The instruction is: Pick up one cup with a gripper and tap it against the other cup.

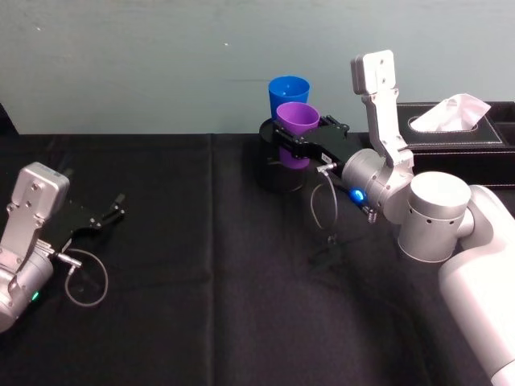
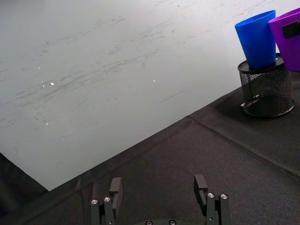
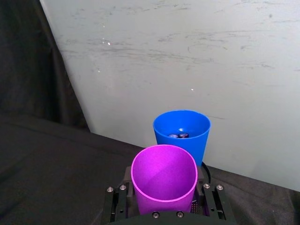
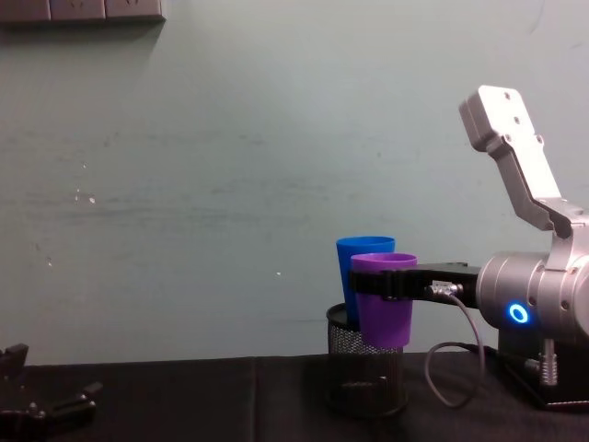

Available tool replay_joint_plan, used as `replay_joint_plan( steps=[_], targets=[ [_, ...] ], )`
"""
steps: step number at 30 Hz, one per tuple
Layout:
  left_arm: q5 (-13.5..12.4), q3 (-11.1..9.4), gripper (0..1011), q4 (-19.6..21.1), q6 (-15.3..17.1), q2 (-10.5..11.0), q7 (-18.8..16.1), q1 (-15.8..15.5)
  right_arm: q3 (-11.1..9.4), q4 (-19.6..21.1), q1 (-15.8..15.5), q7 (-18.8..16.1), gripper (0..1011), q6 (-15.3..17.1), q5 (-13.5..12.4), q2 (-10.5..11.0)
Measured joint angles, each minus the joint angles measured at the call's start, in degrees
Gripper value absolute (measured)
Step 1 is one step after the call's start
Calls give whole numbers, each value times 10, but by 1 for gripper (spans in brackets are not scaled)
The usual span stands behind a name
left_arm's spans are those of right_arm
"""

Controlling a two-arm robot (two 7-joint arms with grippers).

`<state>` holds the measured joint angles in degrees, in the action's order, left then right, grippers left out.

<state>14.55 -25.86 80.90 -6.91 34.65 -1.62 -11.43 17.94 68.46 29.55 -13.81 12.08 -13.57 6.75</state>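
Black cloth covers the table (image 1: 201, 322), with a pale grey-green wall (image 1: 121, 64) behind it. Toward the back stands a black mesh pen holder (image 2: 267, 89), and the tall blue cup (image 1: 288, 88) sits upright on top of it, its rim well above the mesh.

The right gripper (image 1: 299, 133), on a silver arm (image 1: 378, 177) with a glowing blue ring light (image 4: 520, 314), is clamped on the purple cup (image 4: 385, 308), one flat finger on each side of its upper part. It holds that cup upright and clear of the cloth, on the side of the holder nearer the robot.

From this gripper the blue cup lies straight ahead, just beyond the purple one, toward the wall. Both cups stand vertical, side by side. Whether they touch cannot be told. A short push forward looks enough for the tap.

The left gripper (image 2: 158, 183) rests low, far to the left of the holder, with its fingers apart and empty.
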Motion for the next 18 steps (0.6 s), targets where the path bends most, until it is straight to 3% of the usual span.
replay_joint_plan(
  steps=[18],
  targets=[
    [0, 0, 1000, 0, 0, 0, 0, 0, 0, 0, 0, 0, 724, 0, 0, 0]
  ],
)
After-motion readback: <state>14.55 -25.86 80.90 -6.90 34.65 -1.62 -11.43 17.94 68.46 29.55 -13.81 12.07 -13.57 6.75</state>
